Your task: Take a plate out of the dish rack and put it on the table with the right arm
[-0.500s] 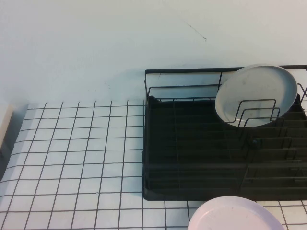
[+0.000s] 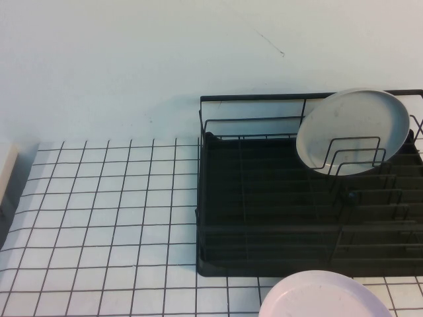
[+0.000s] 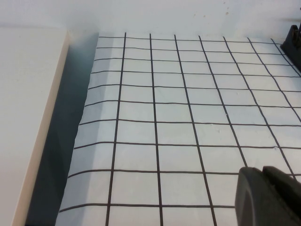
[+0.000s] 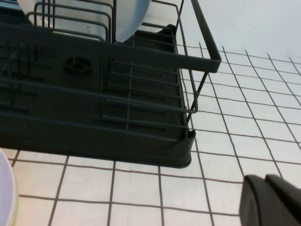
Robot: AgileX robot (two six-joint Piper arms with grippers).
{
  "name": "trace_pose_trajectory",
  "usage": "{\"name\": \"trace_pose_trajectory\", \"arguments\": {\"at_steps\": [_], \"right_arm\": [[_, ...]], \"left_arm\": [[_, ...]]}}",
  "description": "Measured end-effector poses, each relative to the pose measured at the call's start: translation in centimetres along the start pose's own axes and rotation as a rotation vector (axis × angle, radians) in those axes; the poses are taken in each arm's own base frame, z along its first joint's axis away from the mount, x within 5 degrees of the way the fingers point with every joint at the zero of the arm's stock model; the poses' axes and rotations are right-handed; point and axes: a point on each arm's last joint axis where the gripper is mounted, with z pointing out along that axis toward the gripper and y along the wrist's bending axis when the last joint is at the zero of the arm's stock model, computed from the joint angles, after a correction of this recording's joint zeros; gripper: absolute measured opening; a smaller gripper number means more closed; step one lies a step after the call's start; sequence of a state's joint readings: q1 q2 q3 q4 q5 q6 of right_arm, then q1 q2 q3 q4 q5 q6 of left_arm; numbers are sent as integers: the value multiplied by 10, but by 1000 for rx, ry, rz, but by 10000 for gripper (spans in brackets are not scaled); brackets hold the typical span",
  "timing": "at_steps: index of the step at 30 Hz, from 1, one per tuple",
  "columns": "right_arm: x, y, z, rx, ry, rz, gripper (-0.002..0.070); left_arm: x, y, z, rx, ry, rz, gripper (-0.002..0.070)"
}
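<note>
The light grey plate (image 2: 353, 130) stands tilted among the upright wires at the back right of the black dish rack (image 2: 264, 218). In the right wrist view part of the plate (image 4: 131, 19) shows behind the rack's wires (image 4: 94, 94). My right gripper (image 4: 270, 200) is shut and empty, low over the white gridded table (image 4: 141, 188) beside a corner of the rack. My left gripper (image 3: 268, 197) is shut and empty over the table (image 3: 178, 122), far from the rack. Neither gripper shows in the high view.
A pale pinkish-white plate (image 2: 324, 296) lies on the table (image 2: 99, 218) at the front edge, just in front of the rack; its rim shows in the right wrist view (image 4: 5, 188). A cream board (image 3: 28, 117) borders the table's left side.
</note>
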State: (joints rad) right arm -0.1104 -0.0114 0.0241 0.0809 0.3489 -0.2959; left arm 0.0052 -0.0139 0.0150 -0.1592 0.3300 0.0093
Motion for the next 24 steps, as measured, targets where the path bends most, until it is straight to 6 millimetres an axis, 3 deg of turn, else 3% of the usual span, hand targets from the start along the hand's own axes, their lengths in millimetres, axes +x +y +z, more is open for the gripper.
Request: {"name": "trace_pose_trajectory", "arguments": {"at_steps": [19, 24], "right_arm": [[0, 1, 0, -6, 0, 13, -2], [-3, 8, 0, -93, -22, 233, -2]], "left_arm": [[0, 0, 0, 0, 0, 0, -3], [0, 0, 0, 0, 0, 0, -3]]}}
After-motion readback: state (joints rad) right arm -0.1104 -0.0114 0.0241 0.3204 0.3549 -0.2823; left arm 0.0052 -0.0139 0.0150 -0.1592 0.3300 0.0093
